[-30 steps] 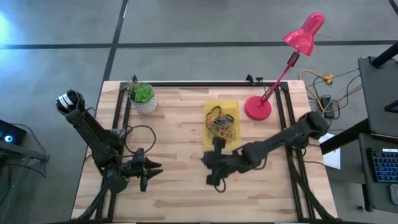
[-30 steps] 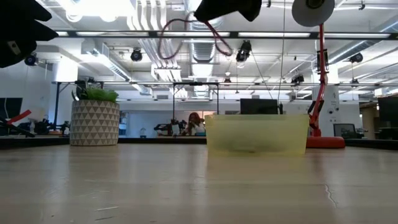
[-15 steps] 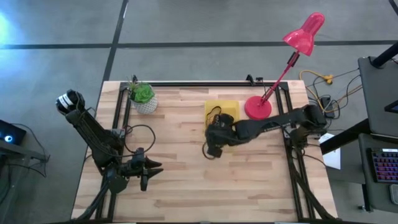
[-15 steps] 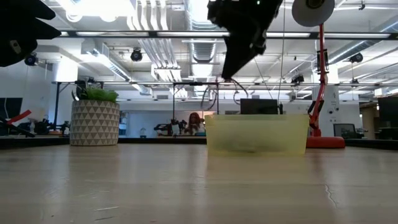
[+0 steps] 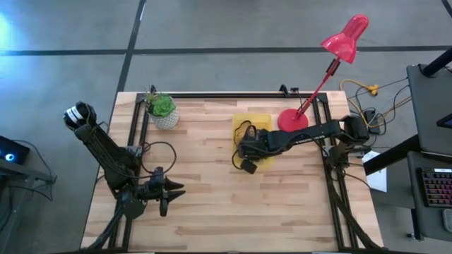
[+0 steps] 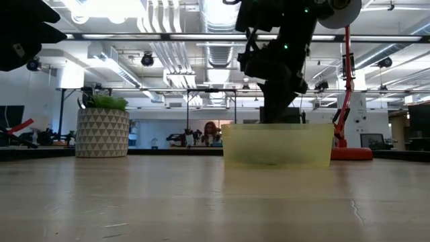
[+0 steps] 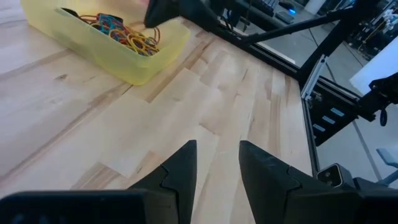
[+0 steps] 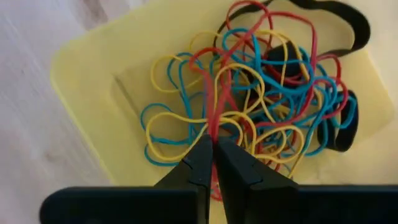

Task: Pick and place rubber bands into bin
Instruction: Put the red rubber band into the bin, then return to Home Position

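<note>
Right gripper (image 8: 214,149): my fingers are pinched together on a red rubber band (image 8: 217,93), directly over the bin (image 8: 81,74); the band runs from my fingertips into the pile.
Right gripper, high view: my gripper (image 5: 247,156) sits over the near end of the bin (image 5: 263,118), arm stretched in from the table's right side.
Change since 1.0 s ago: my right gripper was then over bare wood in front of the bin; it has moved back over the bin. In the low view it was near the top edge; it is now lowered to just above the bin's rim (image 6: 277,126).
Rubber bands (image 8: 261,112): a tangled heap of yellow, blue, red and black loops lying inside the bin; also seen from my left wrist (image 7: 127,37).
Bin position: middle of the table (image 5: 205,212), just beside the red lamp (image 5: 293,121) base, well apart from the potted plant (image 5: 163,109).
Left gripper (image 7: 214,168): my fingers stand apart, holding nothing, near the table's front left (image 5: 167,194); unchanged from earlier.
Hidden: in the high view my right arm covers most of the bin's contents. In the low view the bin wall shows the bands only as a faint shadow.
</note>
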{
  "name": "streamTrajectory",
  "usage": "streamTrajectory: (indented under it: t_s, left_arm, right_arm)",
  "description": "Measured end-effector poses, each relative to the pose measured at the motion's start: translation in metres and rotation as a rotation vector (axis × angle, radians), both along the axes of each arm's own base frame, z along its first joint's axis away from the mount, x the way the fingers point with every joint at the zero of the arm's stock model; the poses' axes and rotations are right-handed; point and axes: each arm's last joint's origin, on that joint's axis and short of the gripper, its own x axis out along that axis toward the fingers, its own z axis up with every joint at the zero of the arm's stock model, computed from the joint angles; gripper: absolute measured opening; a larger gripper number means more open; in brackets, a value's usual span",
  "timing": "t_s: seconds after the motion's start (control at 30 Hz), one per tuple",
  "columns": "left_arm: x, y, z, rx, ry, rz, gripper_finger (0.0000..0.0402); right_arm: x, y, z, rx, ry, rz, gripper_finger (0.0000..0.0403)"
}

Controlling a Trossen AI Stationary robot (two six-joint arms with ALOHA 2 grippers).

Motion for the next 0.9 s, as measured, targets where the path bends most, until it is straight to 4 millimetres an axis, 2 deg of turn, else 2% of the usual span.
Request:
streamTrajectory:
  t_s: [0.13,0.4,0.53,0.63,0.73,0.9]
  left_arm:
    - [0.001,0.001,0.0,0.013,-0.009,0.019,0.0104]
    - [0.005,0.005,0.0,0.039,-0.01,0.044,0.0104]
    - [0.006,0.005,0.001,0.021,-0.013,0.036,0.0104]
    - [0.005,0.005,0.0,0.123,0.013,-0.002,0.0104]
    - [0.007,0.005,0.003,0.125,-0.023,0.018,0.0104]
    - [0.029,0.013,0.035,0.485,-0.15,0.125,0.0104]
  right_arm:
    - [0.001,0.006,0.003,0.002,-0.037,0.026,0.0034]
    - [0.003,0.008,0.018,-0.013,-0.084,0.07,0.0129]
    - [0.008,0.01,0.028,-0.021,-0.108,0.121,0.0158]
    - [0.01,0.017,0.046,-0.017,-0.165,0.151,0.0169]
    - [0.009,0.029,0.075,-0.054,-0.253,0.215,0.0173]
    - [-0.012,0.056,0.121,-0.177,-0.381,0.39,0.017]
